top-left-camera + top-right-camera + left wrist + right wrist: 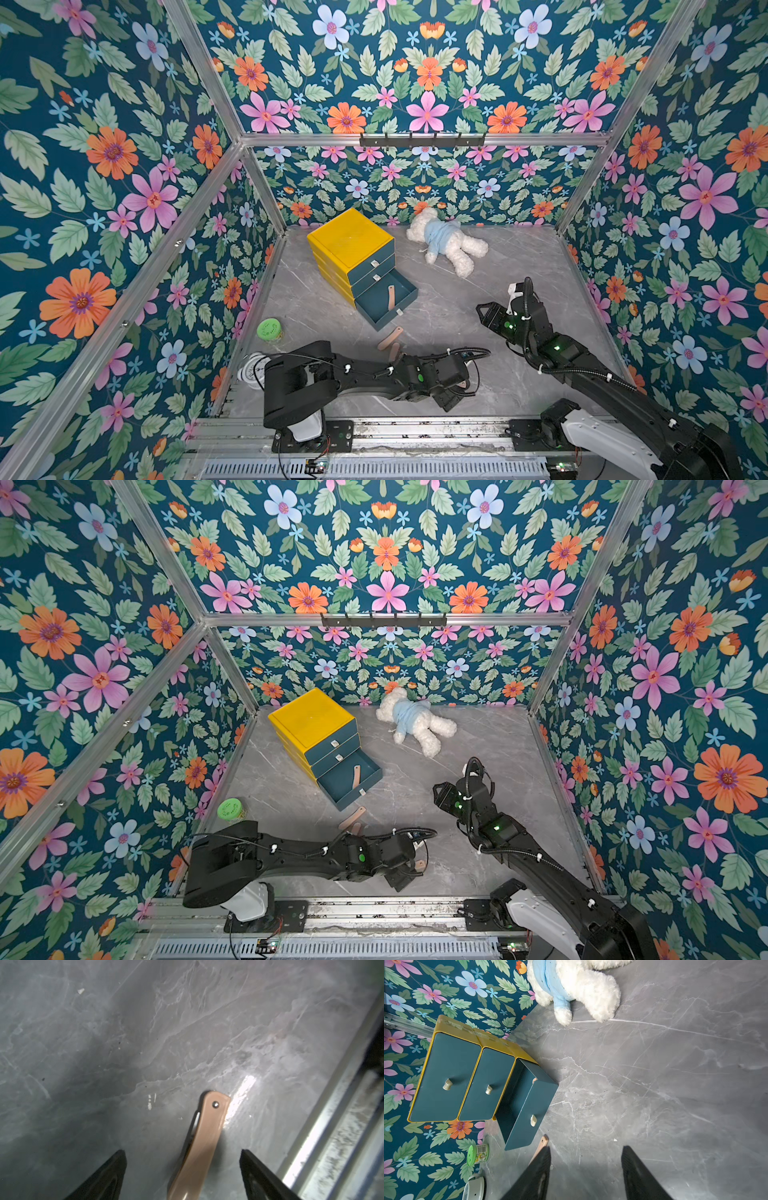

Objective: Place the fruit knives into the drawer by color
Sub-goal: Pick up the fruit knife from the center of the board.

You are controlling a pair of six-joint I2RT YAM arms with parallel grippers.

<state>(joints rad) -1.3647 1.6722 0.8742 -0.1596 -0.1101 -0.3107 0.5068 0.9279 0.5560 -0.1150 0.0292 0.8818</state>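
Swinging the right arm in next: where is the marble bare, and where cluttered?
Bare: the table between teddy bear and right pincer, out to the right wall, and the strip between open drawer and that pincer. Crowded: in front of the drawer, where pink knives lie by the left arm; jar and clock fill the left front corner.

The left arm point(365, 374) is hiding part of a pink fruit knife point(394, 352); we are seeing a second knife point(199, 1147) cut off at the left wrist picture's edge.
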